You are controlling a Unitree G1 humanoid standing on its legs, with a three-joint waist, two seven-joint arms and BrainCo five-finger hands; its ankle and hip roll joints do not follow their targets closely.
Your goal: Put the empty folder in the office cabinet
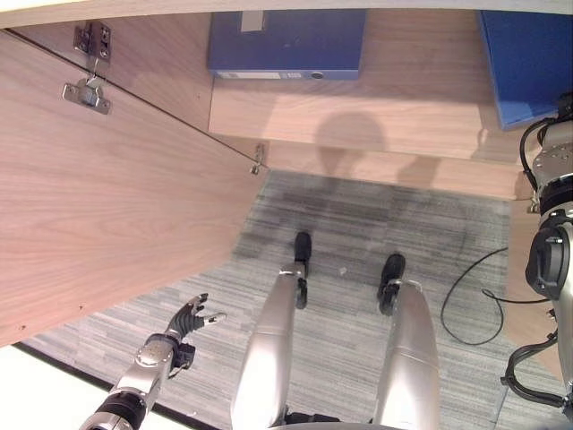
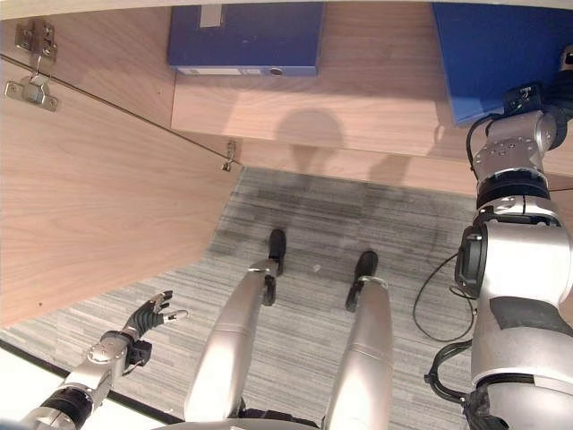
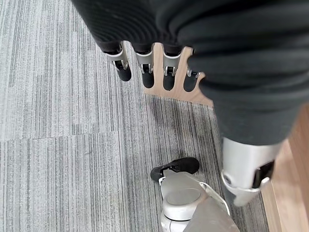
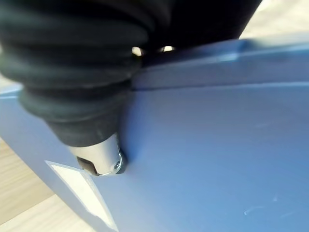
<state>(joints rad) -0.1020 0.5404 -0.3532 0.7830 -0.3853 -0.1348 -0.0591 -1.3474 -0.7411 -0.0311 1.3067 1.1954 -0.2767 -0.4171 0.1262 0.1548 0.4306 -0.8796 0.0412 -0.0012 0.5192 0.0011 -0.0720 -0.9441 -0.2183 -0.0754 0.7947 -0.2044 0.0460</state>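
Note:
A blue folder point(image 2: 483, 54) stands at the right end of the wooden cabinet shelf point(image 2: 376, 98), its upper part cut off by the view's edge. My right hand point(image 2: 540, 95) is raised against the folder's right edge. In the right wrist view the thumb point(image 4: 104, 162) presses on the folder's blue face point(image 4: 217, 145) near a white label, and the rest of the hand wraps over the edge, with the fingers hidden behind. My left hand point(image 1: 190, 317) hangs low at the left above the carpet, its fingers point(image 3: 145, 72) straight and holding nothing.
A second blue folder point(image 1: 286, 40) lies at the back left of the shelf. The open cabinet door point(image 1: 107, 197) with metal hinges point(image 1: 88, 91) stands along the left. Grey carpet point(image 1: 358, 215) lies in front of the cabinet.

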